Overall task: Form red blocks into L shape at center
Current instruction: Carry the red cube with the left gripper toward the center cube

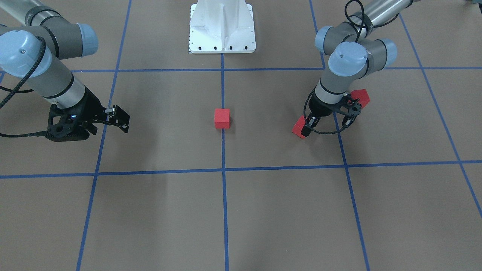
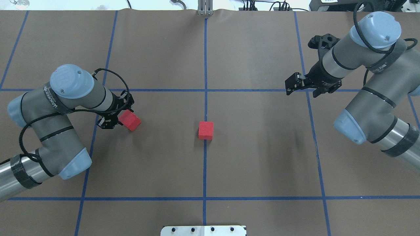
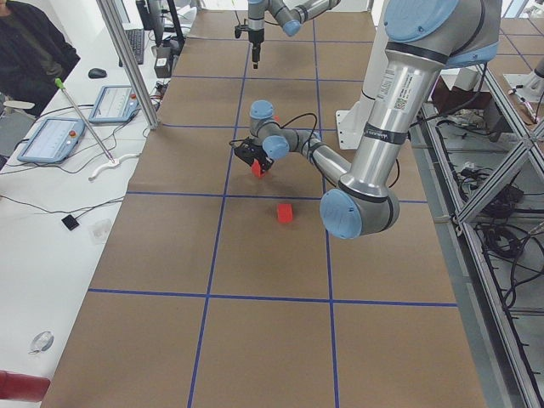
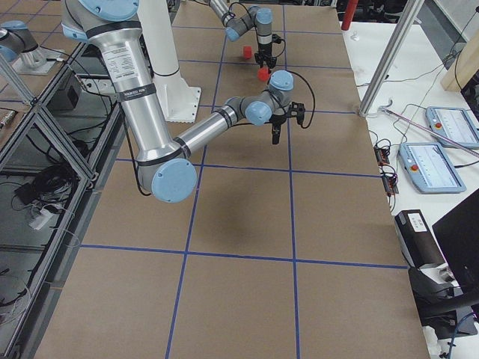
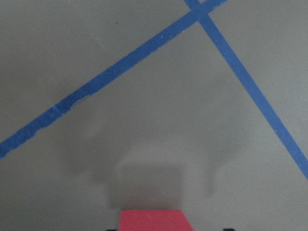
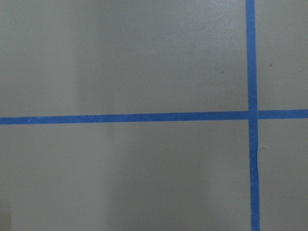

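Brown table (image 2: pixel 262 164): the left arm (image 1: pixel 340 71) hangs its left gripper (image 2: pixel 122 118) well off the centre block (image 2: pixel 205 130), closing around a second block (image 2: pixel 130 120) still on the surface. Its shadow meets its edge in the wrist view, so this is likely a grasp before any carry toward the centre block, which sits on the middle grid line (image 2: pixel 205 65) as the L's anchor. The right gripper (image 2: pixel 293 84) hangs spread and empty on that block's far side, probably keeping clear. The third block (image 1: pixel 360 98) peeks out behind the left arm and is hidden overhead.

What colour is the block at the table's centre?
Centre block is plain red; clearest in overhead view.
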